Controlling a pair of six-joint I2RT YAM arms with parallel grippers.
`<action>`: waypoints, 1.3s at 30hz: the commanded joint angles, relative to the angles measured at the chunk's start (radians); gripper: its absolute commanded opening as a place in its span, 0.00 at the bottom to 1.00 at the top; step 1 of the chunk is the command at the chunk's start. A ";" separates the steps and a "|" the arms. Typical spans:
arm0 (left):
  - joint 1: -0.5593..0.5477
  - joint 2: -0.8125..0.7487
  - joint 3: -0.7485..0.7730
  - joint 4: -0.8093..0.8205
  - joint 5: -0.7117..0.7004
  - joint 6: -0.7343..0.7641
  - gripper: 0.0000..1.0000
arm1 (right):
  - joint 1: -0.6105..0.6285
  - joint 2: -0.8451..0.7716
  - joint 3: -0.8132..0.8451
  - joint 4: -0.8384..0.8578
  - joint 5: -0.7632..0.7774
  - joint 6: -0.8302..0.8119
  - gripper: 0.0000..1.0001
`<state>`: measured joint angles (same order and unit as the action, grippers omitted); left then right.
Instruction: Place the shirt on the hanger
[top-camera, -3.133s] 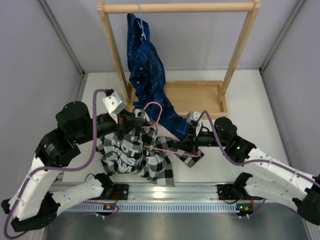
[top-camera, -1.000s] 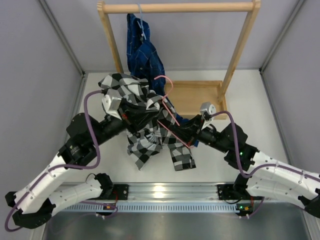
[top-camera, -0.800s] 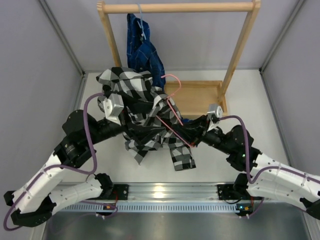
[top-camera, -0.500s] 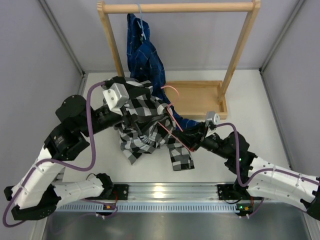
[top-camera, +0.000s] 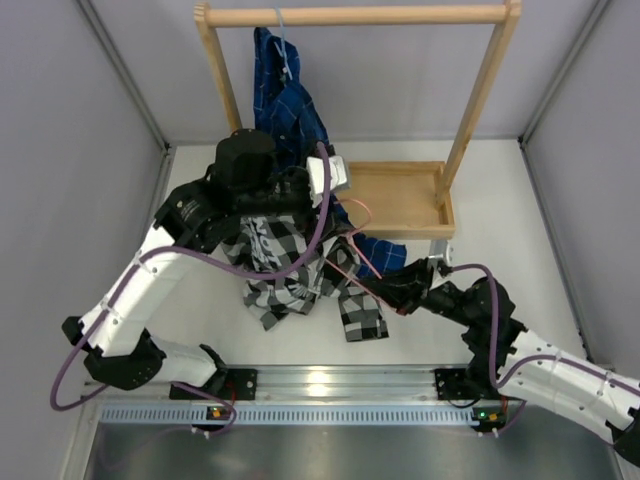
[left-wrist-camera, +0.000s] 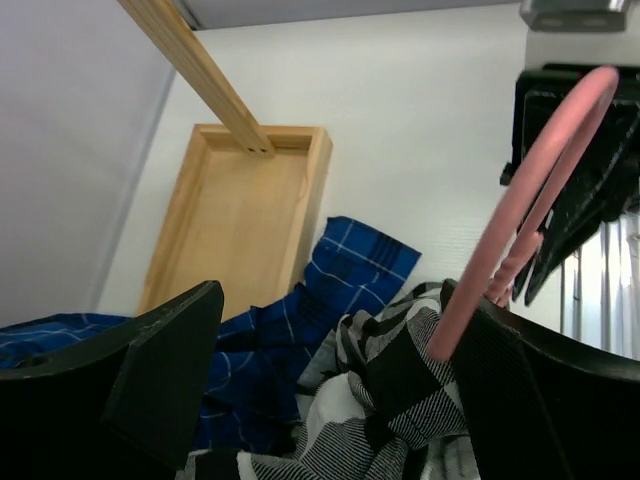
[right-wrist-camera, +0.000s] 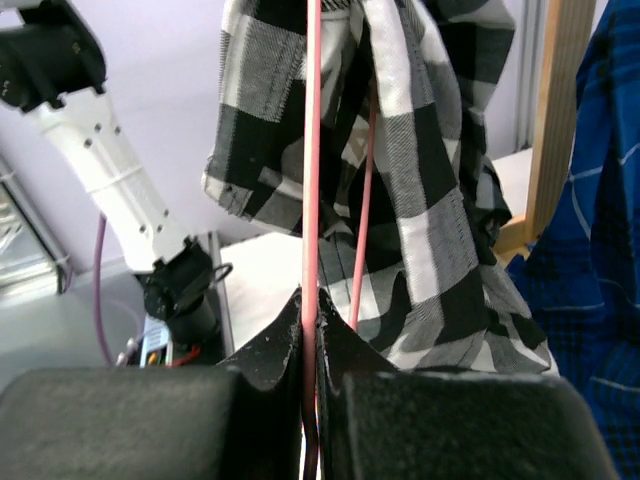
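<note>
The hanger (right-wrist-camera: 311, 150) is pinched tight by the right gripper (right-wrist-camera: 311, 305), with the jaws closed right down on one thin pink wire, so that end is sorted. The left gripper (left-wrist-camera: 330, 300) is seen spread wide in its wrist view with nothing clamped. The hook and a lump of the shirt (left-wrist-camera: 400, 400) are only visible in the gap between its fingers. The shirt is found bunched up and draped on the hanger, hanging down toward the table (top-camera: 520, 220) between the two arms. It's just in front of the wooden tray (left-wrist-camera: 240, 210) and right up against the blue shirt (left-wrist-camera: 345, 280).

Handling-wise, the fabric should be treated as light and totally floppy. No shape will be kept, and folds can be expected to slide along the smooth wire pretty easily. The wire looks thin and probably springy, so some twisting is likely if it's pulled from one end only. A hold would best be taken at the collar or a shoulder seam, where the layers are doubled, rather than on loose mid-fabric. Snagging on the blue shirt should be watched for
</note>
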<state>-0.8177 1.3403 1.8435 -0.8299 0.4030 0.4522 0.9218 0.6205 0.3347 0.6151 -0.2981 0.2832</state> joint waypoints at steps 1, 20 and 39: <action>0.054 -0.044 0.025 -0.098 0.238 0.060 0.93 | -0.073 -0.071 0.021 0.075 -0.132 0.019 0.00; 0.066 -0.125 -0.007 -0.060 0.134 0.003 0.98 | -0.195 -0.065 -0.011 0.183 -0.262 0.117 0.00; 0.065 -0.067 -0.098 -0.169 0.290 0.049 0.33 | -0.196 -0.117 0.153 -0.143 -0.397 -0.045 0.00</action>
<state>-0.7544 1.2613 1.7401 -0.9794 0.6346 0.4839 0.7357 0.5087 0.4068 0.4297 -0.6426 0.2890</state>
